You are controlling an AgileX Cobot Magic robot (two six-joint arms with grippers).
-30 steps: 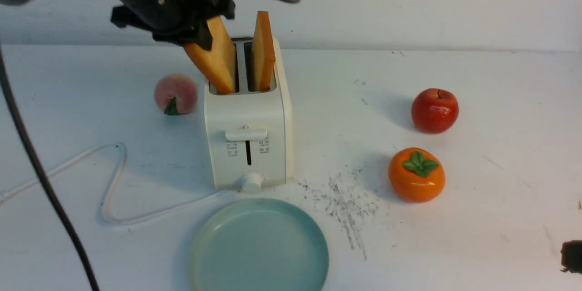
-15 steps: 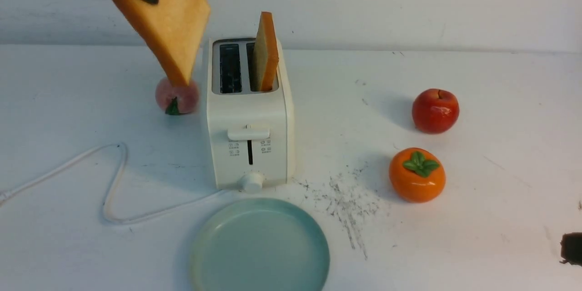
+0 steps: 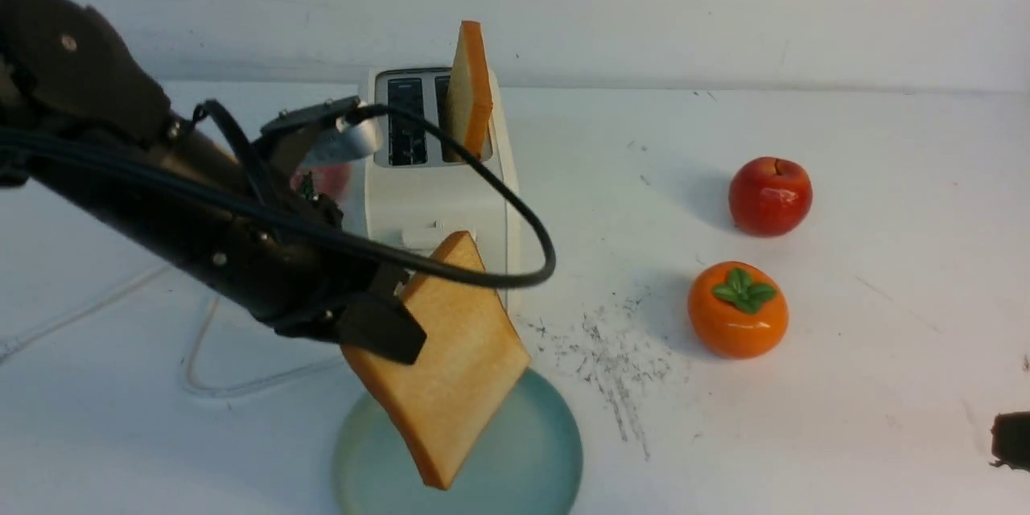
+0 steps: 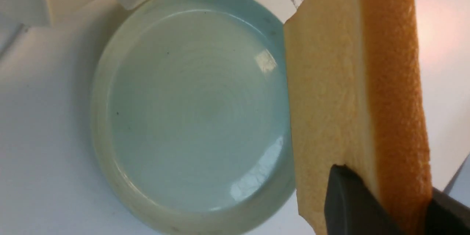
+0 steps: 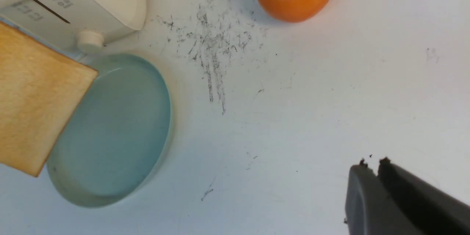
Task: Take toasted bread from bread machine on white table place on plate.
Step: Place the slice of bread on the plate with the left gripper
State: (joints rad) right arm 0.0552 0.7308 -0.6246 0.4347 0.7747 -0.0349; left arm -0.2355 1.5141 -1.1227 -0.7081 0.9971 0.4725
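My left gripper (image 3: 394, 336) is shut on one slice of toasted bread (image 3: 451, 362), gripped at one corner. The slice hangs tilted just above the left part of the pale blue-green plate (image 3: 541, 451), in front of the bread machine (image 3: 438, 201). In the left wrist view the toasted bread (image 4: 349, 80) stands edge-on beside the bare plate (image 4: 191, 110), between my left gripper's (image 4: 389, 187) fingers. A second slice (image 3: 469, 88) stands upright in the machine's right slot; the left slot is dark and bare. My right gripper (image 5: 372, 163) hovers shut and holding nothing over the white table (image 3: 869, 386), near its front right (image 3: 1012, 442).
A red apple (image 3: 770, 195) and an orange persimmon (image 3: 737, 309) sit right of the bread machine. A peach (image 3: 328, 177) is mostly hidden behind my left arm. The white cord (image 3: 241, 382) loops on the left. Dark scratch marks (image 3: 611, 362) lie beside the plate.
My left gripper pulled the slice out of the left slot, swung it up and left, then brought it down in front of the bread machine over the plate. The right gripper stayed put.
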